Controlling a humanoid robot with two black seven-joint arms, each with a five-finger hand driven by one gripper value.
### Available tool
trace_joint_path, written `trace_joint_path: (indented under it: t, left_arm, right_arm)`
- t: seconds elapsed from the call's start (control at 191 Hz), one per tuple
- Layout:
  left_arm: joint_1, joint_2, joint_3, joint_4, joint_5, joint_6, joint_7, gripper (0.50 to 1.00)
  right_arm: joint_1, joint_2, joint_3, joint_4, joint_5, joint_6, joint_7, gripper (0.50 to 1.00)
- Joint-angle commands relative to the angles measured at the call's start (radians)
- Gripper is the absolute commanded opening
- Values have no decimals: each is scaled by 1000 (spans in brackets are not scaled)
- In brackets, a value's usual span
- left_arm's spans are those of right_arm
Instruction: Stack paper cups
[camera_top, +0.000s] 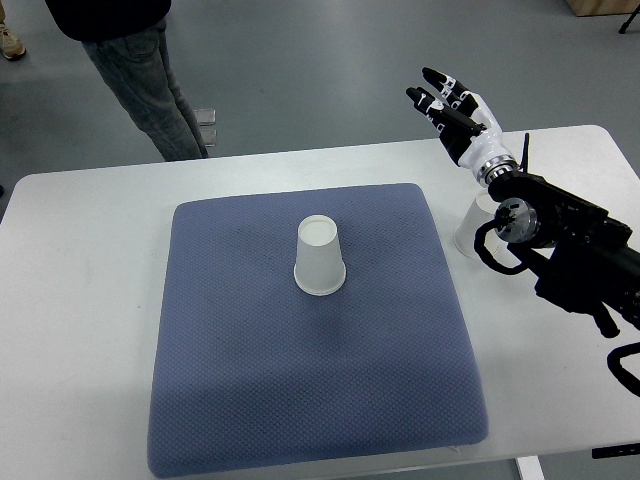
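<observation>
So your main paper cup is plain white, sitting upside down with the wide rim flat on the blue-grey mat and the small base facing up. It's a bit above the middle of the mat, nothing touching it, and the approach to it from any side is clear.

There's a second cup off the mat's right edge, standing on the bare white table. You only see a slice of it because the right arm's black wrist joint and a looped cable sit right in front of it, so I can't tell if it's upright or flipped. That one is the awkward one: the arm itself is what's blocking it.

Your right hand is up past the table's far edge, well away from both cups, fingers stretched out straight and spread, holding nothing. The forearm runs down to the right edge of the picture.

Left arm doesn't show at all.

A person in grey jeans stands beyond the far left side of the table, just the legs and the bottom of a black top showing, with a shoe at the top left corner.
</observation>
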Motion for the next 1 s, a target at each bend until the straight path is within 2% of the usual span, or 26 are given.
trace_joint_path:
  t: [0.0, 0.993]
  left_arm:
    - [-1, 0, -1, 1, 0, -2, 0, 1000]
    - [0, 0, 3, 4, -1, 0, 0, 1000]
  right_arm:
    - [0, 0, 0, 0, 0, 0, 0, 913]
    - [5, -8, -2, 0, -1, -20, 0, 913]
